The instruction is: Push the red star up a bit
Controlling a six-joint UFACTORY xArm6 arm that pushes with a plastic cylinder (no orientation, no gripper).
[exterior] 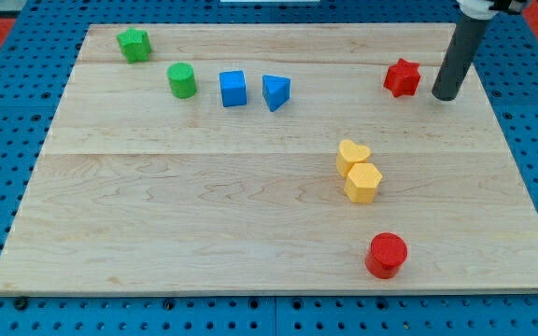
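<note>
Step in hand, as I judge it: approach and positioning. My tip (446, 96) sits on the desk (250, 205) just to the view's right of the red star (402, 77), close but apart, no contact visible.

Gripper: none fitted; the rod carries nothing and grasps nothing.

Red star lies near the view's top right of the desk, just left of my tip and slightly above its end.

Next move calls for bringing my tip round below the star, toward the view's bottom, then a short push toward the view's top. Little board remains above the star, so the stroke should be brief.

Well below-left of my tip: yellow heart (352, 156) touching yellow hexagon (363, 183); further down, red cylinder (386, 255).

Containers: none in view.
</note>
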